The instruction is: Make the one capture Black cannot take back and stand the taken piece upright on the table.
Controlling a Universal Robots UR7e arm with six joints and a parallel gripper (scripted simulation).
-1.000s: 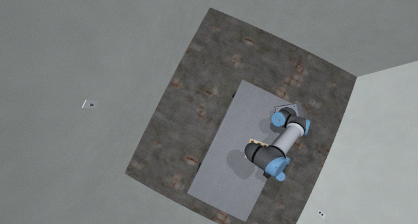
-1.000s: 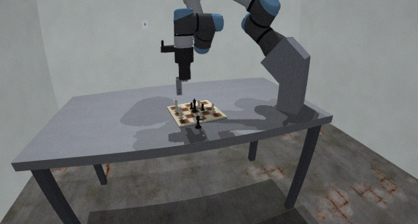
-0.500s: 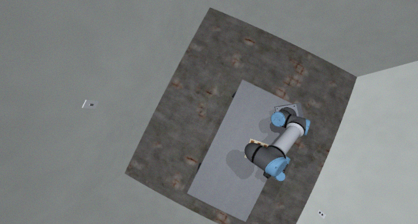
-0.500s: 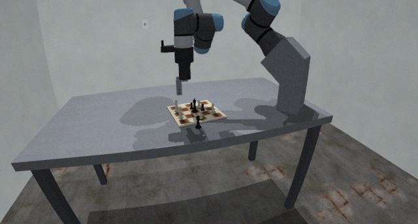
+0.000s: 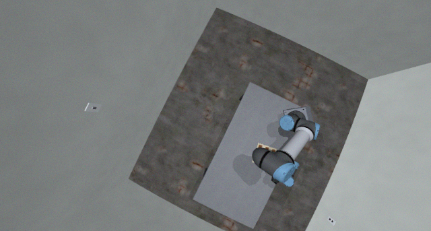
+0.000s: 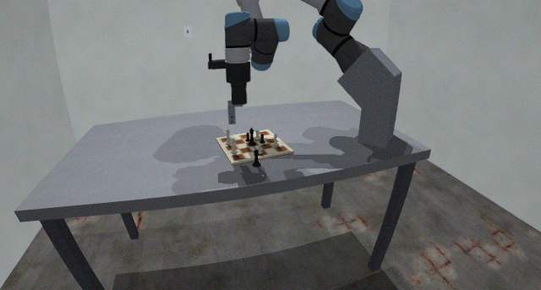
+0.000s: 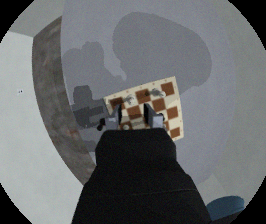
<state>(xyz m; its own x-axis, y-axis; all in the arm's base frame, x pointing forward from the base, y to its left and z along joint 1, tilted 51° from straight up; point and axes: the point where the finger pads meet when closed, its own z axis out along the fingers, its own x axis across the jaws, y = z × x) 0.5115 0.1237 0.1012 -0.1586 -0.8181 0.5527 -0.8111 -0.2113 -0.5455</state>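
Chess pieces (image 6: 252, 136) looked light, rigid and top-heavy, so I'd pinch one mid-stem with the empty, part-open end effector (image 6: 231, 117).

Brown-and-cream checkered board (image 6: 282, 150) — grey table (image 6: 127, 172).

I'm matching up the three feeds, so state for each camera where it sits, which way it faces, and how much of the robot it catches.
Top: high overhead, facing down on the table; the arm hides most of the chessboard.
Exterior: in front of the table, facing its long edge; shows the arm, the open claw above the chessboard and a black piece standing off the board.
Wrist: on the arm, looking down past the claw at the board.
All three share the chessboard.
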